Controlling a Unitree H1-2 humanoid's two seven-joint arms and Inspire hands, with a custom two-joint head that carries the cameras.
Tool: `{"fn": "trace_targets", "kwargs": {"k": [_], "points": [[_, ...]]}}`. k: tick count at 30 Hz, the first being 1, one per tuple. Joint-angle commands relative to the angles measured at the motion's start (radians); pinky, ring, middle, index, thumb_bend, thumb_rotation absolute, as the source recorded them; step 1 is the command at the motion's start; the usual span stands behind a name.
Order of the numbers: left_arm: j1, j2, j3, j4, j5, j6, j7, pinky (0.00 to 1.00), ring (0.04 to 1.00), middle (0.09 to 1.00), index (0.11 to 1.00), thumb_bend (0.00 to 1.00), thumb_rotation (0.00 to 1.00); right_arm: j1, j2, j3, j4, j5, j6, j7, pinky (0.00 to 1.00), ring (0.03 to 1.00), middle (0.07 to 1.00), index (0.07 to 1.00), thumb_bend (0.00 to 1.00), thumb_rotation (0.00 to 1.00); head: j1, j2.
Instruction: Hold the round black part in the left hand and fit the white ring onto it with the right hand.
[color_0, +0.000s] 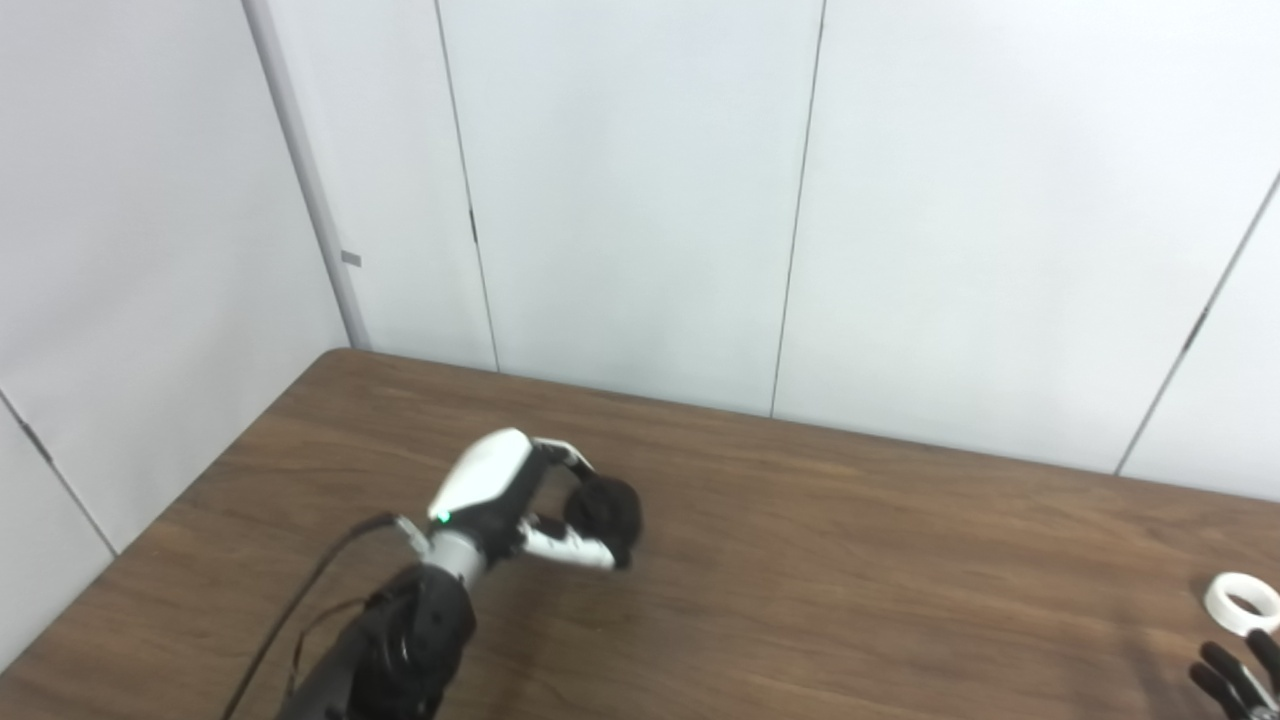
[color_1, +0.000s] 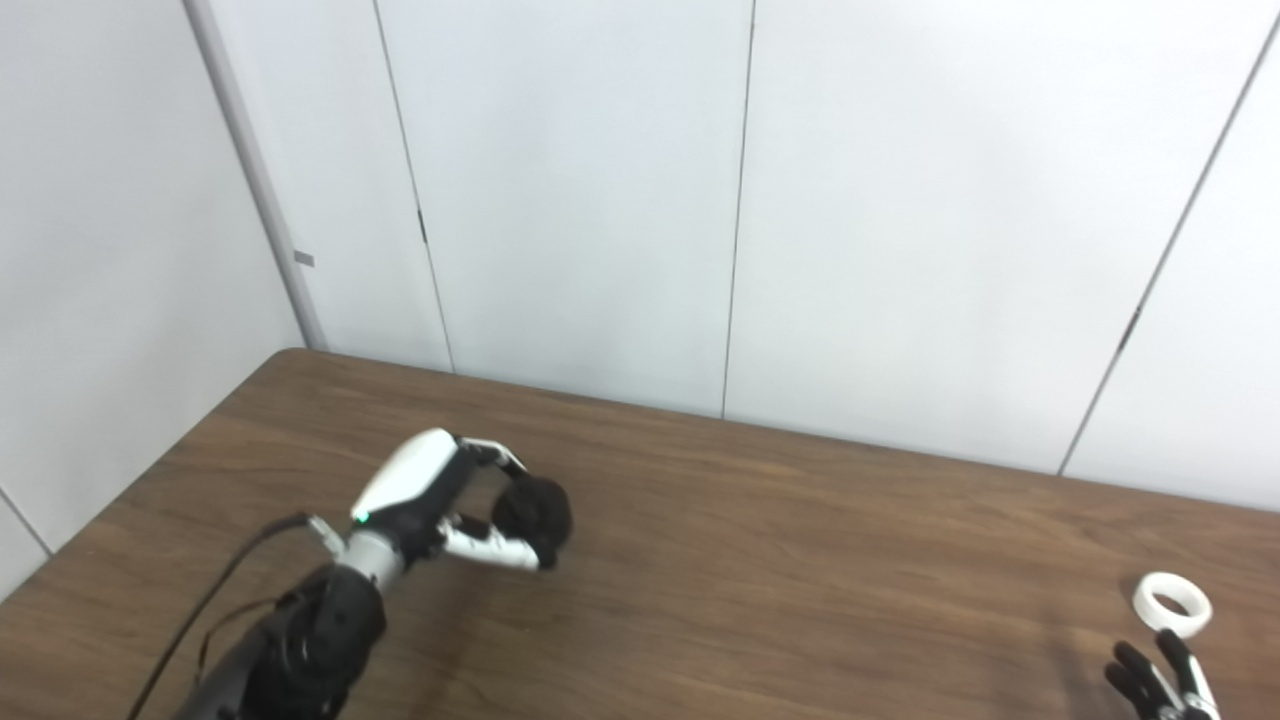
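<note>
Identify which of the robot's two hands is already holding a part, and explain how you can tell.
The left hand: its fingers are closed around the round black part. The right hand holds nothing, and the white ring lies on the table.

A matt brown wood grain is shown by the table (color_0: 850, 560). The white ring (color_1: 1171, 604) looks smooth; the round black part (color_0: 604, 512) looks matt.
</note>
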Motion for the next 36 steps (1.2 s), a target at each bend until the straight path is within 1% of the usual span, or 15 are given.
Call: {"fn": "trace_targets", "kwargs": {"k": [1,4,9,12,17,20,23,24,25,26,28,29,34,36], "points": [[-0.009,0.010,-0.010,-0.049,0.045,-0.037,0.000,1.00,0.887,0.788,0.486,0.52,0.05,0.061,0.055,0.026,0.053,-0.001,0.009,-0.025,1.00,0.892,0.897,0.956,0.53,1.00,-0.007,0.005],[0.020,-0.018,-0.050,-0.081,0.078,-0.059,-0.006,1.00,0.882,0.786,0.485,0.52,0.06,0.062,0.057,0.027,0.052,-0.017,0.003,-0.027,1.00,0.884,0.891,0.951,0.56,1.00,-0.019,0.012],[0.065,-0.057,-0.120,-0.130,0.162,-0.087,-0.018,1.00,0.879,0.785,0.485,0.52,0.06,0.067,0.059,0.031,0.036,-0.038,0.007,-0.035,0.98,0.858,0.874,0.935,0.55,1.00,-0.052,0.036],[0.098,-0.075,-0.137,-0.141,0.186,-0.116,-0.018,1.00,0.879,0.784,0.485,0.52,0.06,0.073,0.060,0.036,0.027,-0.046,0.009,-0.041,0.95,0.851,0.864,0.925,0.58,1.00,-0.079,0.054],[0.157,-0.097,-0.175,-0.165,0.248,-0.172,-0.015,1.00,0.873,0.776,0.484,0.52,0.06,0.083,0.065,0.050,0.000,-0.075,0.024,-0.056,0.92,0.842,0.862,0.916,0.58,1.00,-0.108,0.076],[0.189,-0.112,-0.192,-0.176,0.276,-0.206,-0.017,1.00,0.875,0.774,0.484,0.52,0.06,0.085,0.071,0.058,-0.014,-0.082,0.029,-0.057,0.93,0.845,0.862,0.919,0.58,1.00,-0.131,0.094],[0.208,-0.126,-0.204,-0.187,0.317,-0.225,-0.028,1.00,0.872,0.771,0.484,0.52,0.06,0.087,0.079,0.064,-0.028,-0.091,0.040,-0.063,0.93,0.846,0.862,0.918,0.58,1.00,-0.149,0.110],[0.212,-0.129,-0.208,-0.191,0.329,-0.234,-0.029,1.00,0.870,0.770,0.484,0.52,0.06,0.087,0.082,0.067,-0.034,-0.095,0.044,-0.065,0.93,0.845,0.863,0.918,0.59,1.00,-0.162,0.124],[0.217,-0.132,-0.214,-0.194,0.343,-0.246,-0.030,1.00,0.868,0.768,0.484,0.52,0.06,0.087,0.083,0.069,-0.039,-0.096,0.048,-0.066,0.93,0.843,0.863,0.919,0.58,1.00,-0.162,0.124],[0.222,-0.133,-0.218,-0.196,0.355,-0.258,-0.032,1.00,0.866,0.767,0.484,0.52,0.06,0.087,0.086,0.074,-0.047,-0.098,0.056,-0.067,0.92,0.842,0.864,0.920,0.58,1.00,-0.173,0.137],[0.229,-0.133,-0.226,-0.196,0.372,-0.288,-0.030,1.00,0.861,0.762,0.484,0.52,0.06,0.088,0.088,0.084,-0.064,-0.099,0.072,-0.068,0.94,0.850,0.869,0.925,0.57,1.00,-0.182,0.147],[0.232,-0.134,-0.227,-0.198,0.377,-0.296,-0.035,1.00,0.862,0.762,0.484,0.52,0.06,0.088,0.090,0.089,-0.072,-0.099,0.079,-0.069,0.95,0.856,0.872,0.931,0.56,1.00,-0.195,0.162],[0.251,-0.157,-0.235,-0.215,0.411,-0.296,-0.083,1.00,0.876,0.773,0.484,0.52,0.06,0.087,0.105,0.108,-0.108,-0.094,0.120,-0.091,0.96,0.861,0.871,0.929,0.53,1.00,-0.219,0.187],[0.269,-0.164,-0.236,-0.215,0.418,-0.307,-0.082,1.00,0.873,0.772,0.484,0.52,0.06,0.087,0.107,0.118,-0.126,-0.106,0.138,-0.102,0.96,0.861,0.871,0.926,0.52,1.00,-0.237,0.206]]}}
